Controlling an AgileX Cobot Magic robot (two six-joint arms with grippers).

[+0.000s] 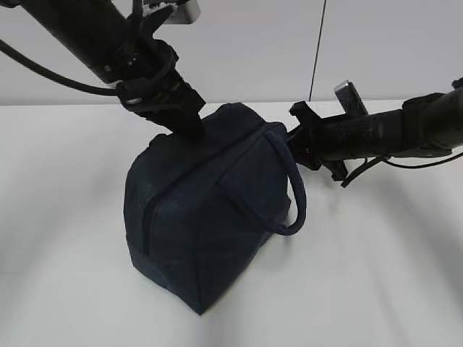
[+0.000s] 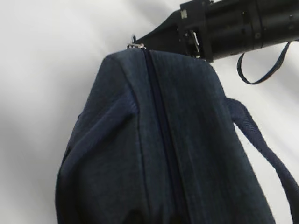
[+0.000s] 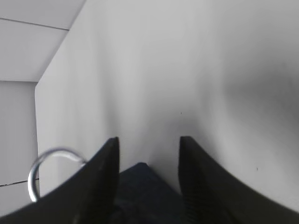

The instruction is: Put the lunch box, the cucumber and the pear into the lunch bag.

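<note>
The dark navy lunch bag (image 1: 210,217) stands on the white table with its zip closed along the top (image 2: 159,126). My left gripper (image 1: 189,129) comes down on the bag's rear top end and pinches the fabric; its fingers are hidden in the left wrist view. My right gripper (image 1: 293,137) is at the bag's other end. Its jaws are apart with the bag's corner (image 3: 140,186) between them. The metal zip pull (image 3: 46,163) hangs outside its left finger and also shows in the left wrist view (image 2: 135,45). The lunch box, the cucumber and the pear are out of view.
One loop handle (image 1: 296,195) droops over the bag's right side. The white table (image 1: 391,275) runs all round the bag, and a pale wall (image 1: 253,43) stands behind it.
</note>
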